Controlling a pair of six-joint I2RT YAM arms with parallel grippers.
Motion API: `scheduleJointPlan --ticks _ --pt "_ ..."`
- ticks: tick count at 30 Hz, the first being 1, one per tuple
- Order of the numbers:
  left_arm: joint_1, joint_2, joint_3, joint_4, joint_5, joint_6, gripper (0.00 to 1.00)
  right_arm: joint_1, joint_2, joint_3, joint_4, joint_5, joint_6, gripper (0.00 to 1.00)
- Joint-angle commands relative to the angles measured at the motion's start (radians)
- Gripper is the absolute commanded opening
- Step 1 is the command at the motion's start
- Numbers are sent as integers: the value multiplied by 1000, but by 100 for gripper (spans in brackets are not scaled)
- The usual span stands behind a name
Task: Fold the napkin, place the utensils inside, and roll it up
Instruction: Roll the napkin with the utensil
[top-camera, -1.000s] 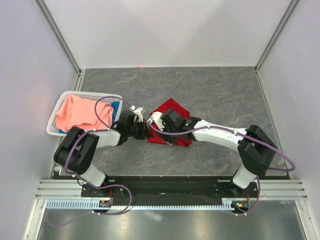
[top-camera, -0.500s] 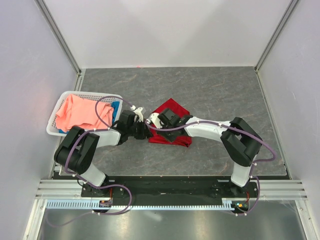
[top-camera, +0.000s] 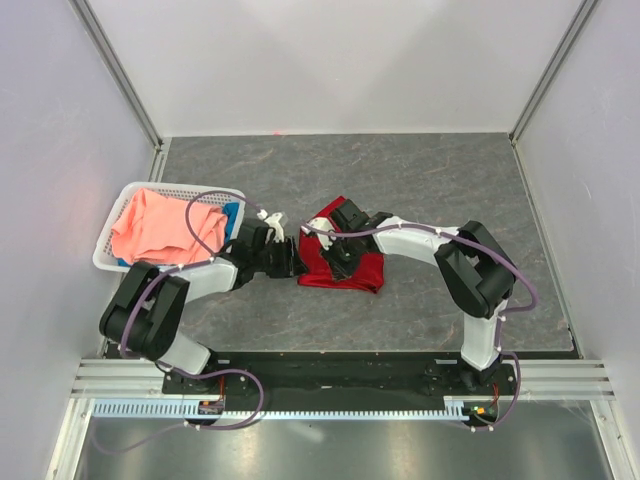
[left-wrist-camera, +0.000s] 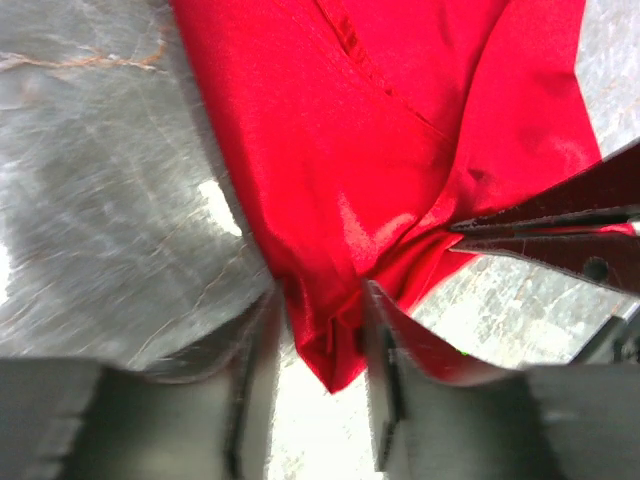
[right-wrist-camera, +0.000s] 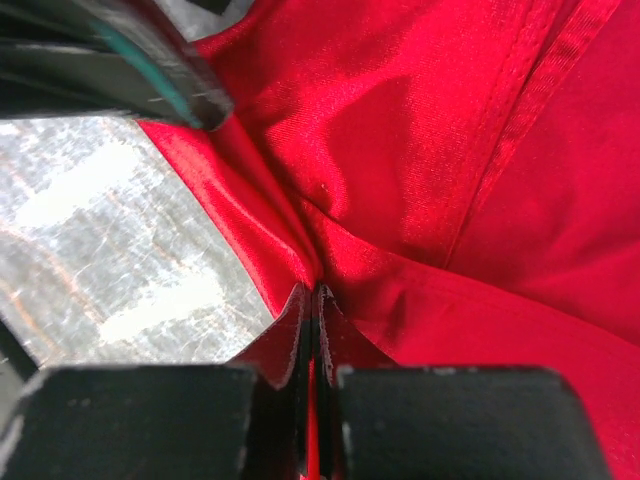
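**Landmark:** white slatted plastic basket (top-camera: 170, 187), rectangular, standing on the grey marbled table top (top-camera: 430, 180); every position below is given from this basket

**Basket contents:** crumpled salmon-pink cloth (top-camera: 150, 225) filling most of the basket; blue cloth (top-camera: 232, 212) showing at the basket end that faces the napkin

**Napkin:** deep red square napkin of soft, sheeny fabric (top-camera: 362, 272)
- Lies on the table to the right of the basket, near it but not touching
- Doubled over itself and rumpled, with overlapping layers and a stitched hem showing in both wrist views
- One pointed corner is turned towards the far wall

**Left gripper** (left-wrist-camera: 320, 300):
- Sits low on the table between the basket and the napkin, at the napkin's basket-side edge
- Its two fingers stand parted
- A corner of the red cloth lies in the gap between them, unclamped
- Whether the cloth touches the inner faces cannot be told

**Right gripper** (right-wrist-camera: 312, 295):
- Sits on the far side of the left gripper from the basket, over the napkin
- Its fingers are pressed flat together on a pinched ridge of the red fabric
- Creases fan out from the pinch
- In the left wrist view its closed tips lie near the left gripper's fingers, without contact
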Motion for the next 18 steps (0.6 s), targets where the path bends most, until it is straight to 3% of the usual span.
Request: scheduleJointPlan --ticks 1,4,8,14,18 --pt "8 -106 -16 -66 -52 -34 56 -22 54 11 -106 -125 6 1" --pt "8 -150 -58 -63 -55 -48 68 -36 65 19 -136 -168 15 1" --pt "10 -202 -133 37 -7 -76 77 -42 83 31 -164 -180 21 0" --pt "10 -148 -174 138 86 -129 74 -51 114 56 -185 -196 29 0" --pt "10 -111 -197 187 91 -146 63 -56 125 65 -195 -211 27 1"
